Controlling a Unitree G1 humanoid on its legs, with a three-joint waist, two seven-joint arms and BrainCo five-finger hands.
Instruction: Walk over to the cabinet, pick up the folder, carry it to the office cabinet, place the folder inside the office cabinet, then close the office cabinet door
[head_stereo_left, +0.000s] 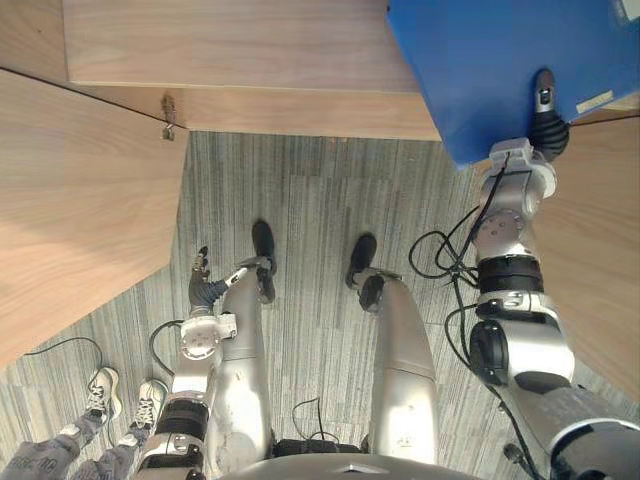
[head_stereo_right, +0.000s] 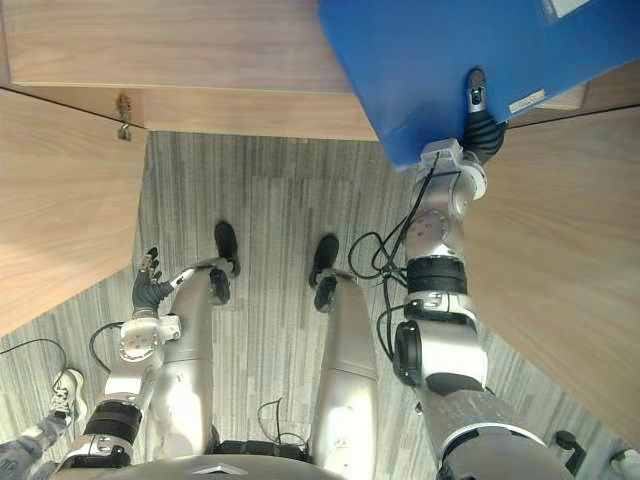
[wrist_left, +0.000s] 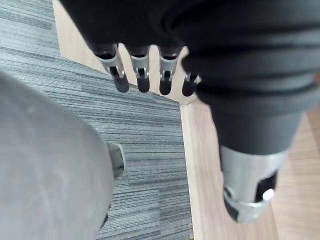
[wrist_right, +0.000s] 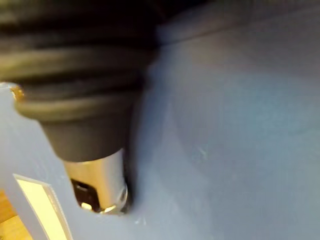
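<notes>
The wooden cabinet (head_stereo_left: 240, 50) spans the head views at 12 o'clock. One pale wood panel (head_stereo_left: 70, 200) angles out from it at 9 o'clock and another (head_stereo_left: 600, 250) at 3 o'clock. The grey striped carpet floor (head_stereo_left: 320, 190) fills the wedge between the two panels.

The blue folder (head_stereo_left: 490, 60) sits at 1 o'clock, held up off the floor. Most of it lies over the cabinet's right part, and its near corner juts out above the carpet. A small pale label (head_stereo_left: 593, 103) shows on its near edge.

The right hand (head_stereo_left: 546, 125) grips the folder at that near edge. The thumb is pressed flat on the blue top face and the fingers are hidden underneath. In the right wrist view the same thumb lies tight against the blue cover (wrist_right: 225, 125).

The left hand (head_stereo_left: 203, 285) hangs low at 8 o'clock, above the carpet and close to the left panel. It holds nothing. In its wrist view the fingers (wrist_left: 142, 75) run straight in a row, with the thumb apart from them.

A person's grey trouser legs and pale shoes (head_stereo_left: 103, 390) stand on the carpet at 7 o'clock. A small metal fitting (head_stereo_left: 168, 115) sits at 11 o'clock, where the left panel meets the cabinet.
</notes>
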